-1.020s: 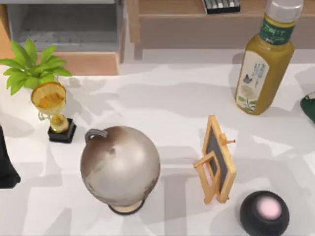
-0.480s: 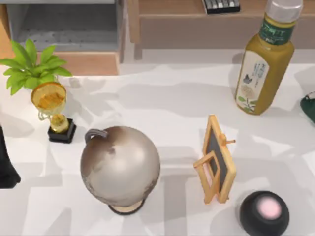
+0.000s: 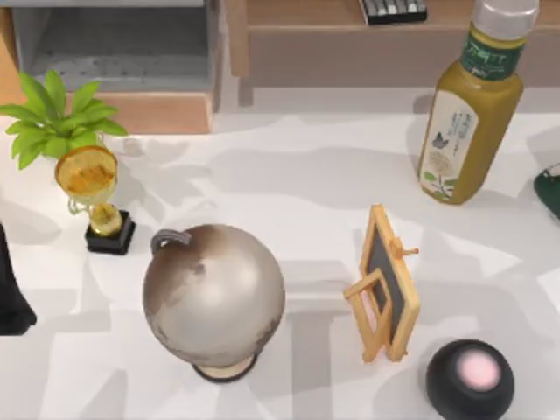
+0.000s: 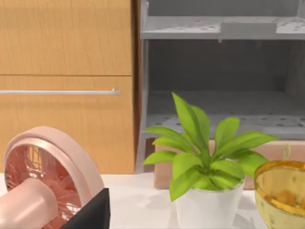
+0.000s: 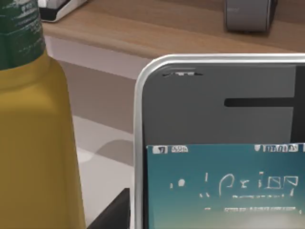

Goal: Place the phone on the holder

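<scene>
Silver-rimmed, the phone stood upright right before the right wrist camera beside a yellow bottle, grip unseen so I cannot tell; the top view matched a second earlier, so the wooden holder likely still waited.

Between the earlier top-view frames and this one I find nothing that has moved on my side: every object on the table sits where it sat, and no arm or gripper has shifted within the frame.
</scene>
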